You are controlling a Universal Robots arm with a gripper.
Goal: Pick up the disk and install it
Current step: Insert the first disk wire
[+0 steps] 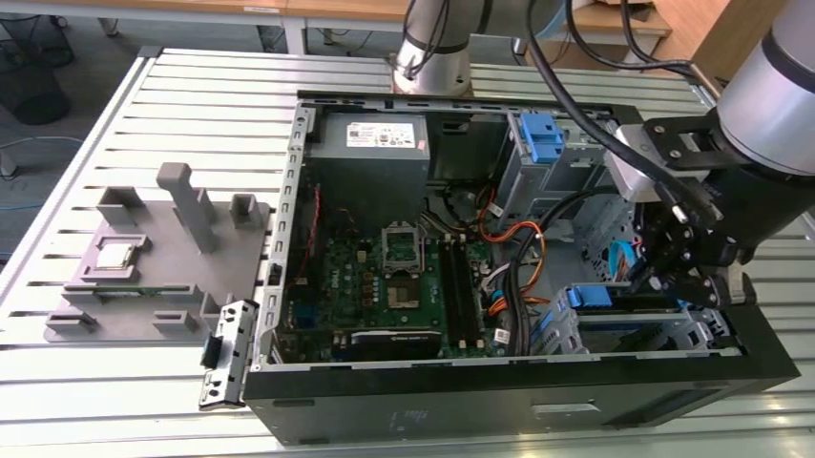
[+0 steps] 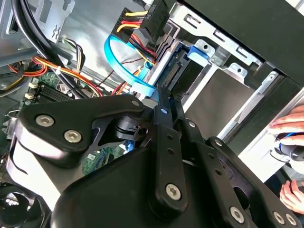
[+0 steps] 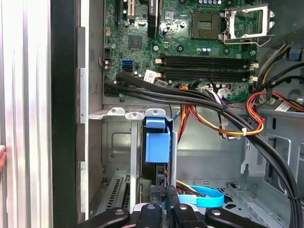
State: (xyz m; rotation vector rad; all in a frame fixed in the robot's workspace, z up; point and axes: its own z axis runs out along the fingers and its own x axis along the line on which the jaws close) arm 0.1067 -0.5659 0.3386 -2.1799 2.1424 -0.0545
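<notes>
The disk (image 1: pixel 596 297) sits edge-on in the drive bay at the case's corner on the exterior view's right, its blue carrier rails showing. In the first wrist view the disk (image 3: pixel 156 142) stands upright between the bay's metal walls, blue tab toward the motherboard. My gripper (image 1: pixel 662 286) reaches down into the case at that bay. Its fingers (image 3: pixel 159 204) are shut, side by side, with their tips at the disk's near end. In the second wrist view the gripper (image 2: pixel 162 100) lies just short of the disk's (image 2: pixel 190 71) connector end, beside a blue flat cable (image 2: pixel 118 61).
The open computer case (image 1: pixel 510 401) lies on a slatted table with motherboard (image 1: pixel 382 277), grey power supply (image 1: pixel 369 138) and blue brackets (image 1: pixel 544 136). Cable bundles (image 3: pixel 213 107) cross beside the bay. A grey fixture (image 1: pixel 140 258) stands left. A person's hand (image 2: pixel 289 128) rests outside the case.
</notes>
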